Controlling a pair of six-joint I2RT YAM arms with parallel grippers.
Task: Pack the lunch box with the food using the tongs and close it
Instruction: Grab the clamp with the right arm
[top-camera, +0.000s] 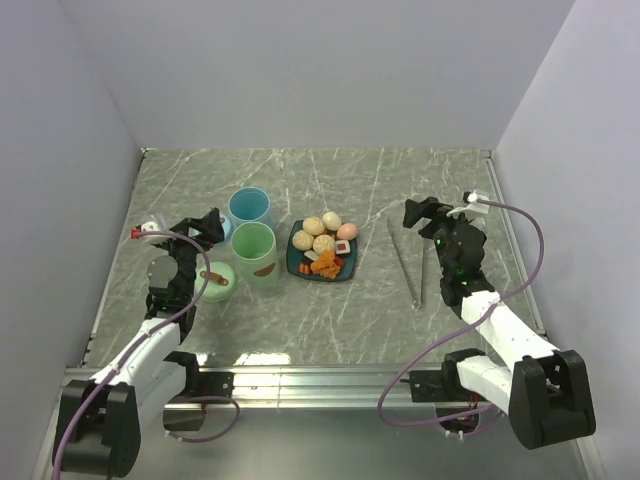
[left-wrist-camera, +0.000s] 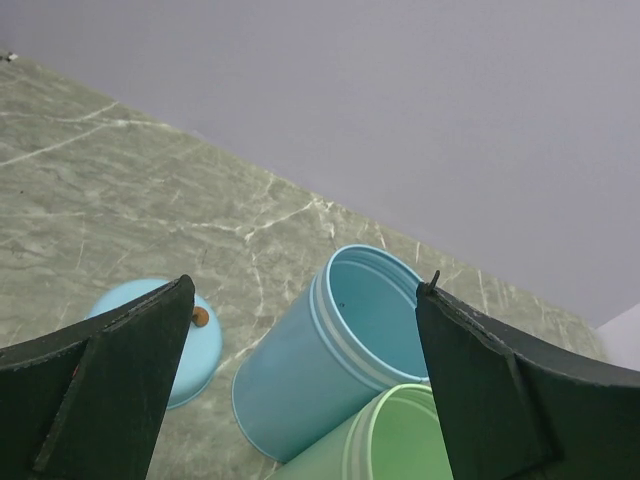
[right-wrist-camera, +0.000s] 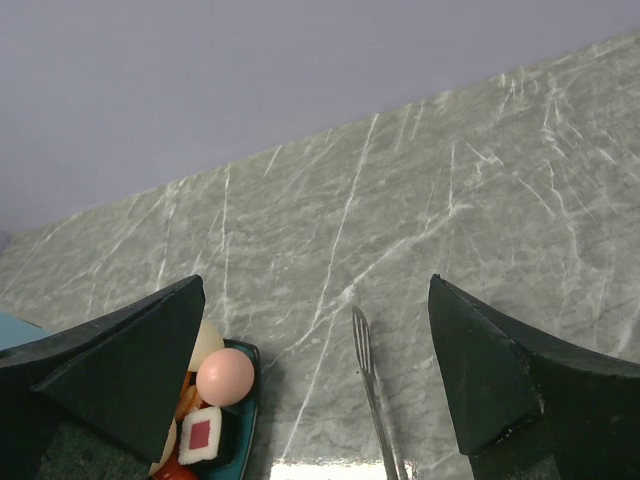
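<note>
The left gripper (left-wrist-camera: 310, 285) and the right gripper (right-wrist-camera: 318, 282) were both spread wide and empty. The food (top-camera: 323, 243) sat on a teal plate (top-camera: 294, 260), and the tongs (top-camera: 405, 262) lay flat on the table (top-camera: 330, 320) beside it, near the right gripper.

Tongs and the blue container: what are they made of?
Tongs: probably metal, going by the thin, silvery, slightly shiny arms. Blue container: likely plastic, with a smooth matte pastel wall and moulded ridges under the rim.
</note>
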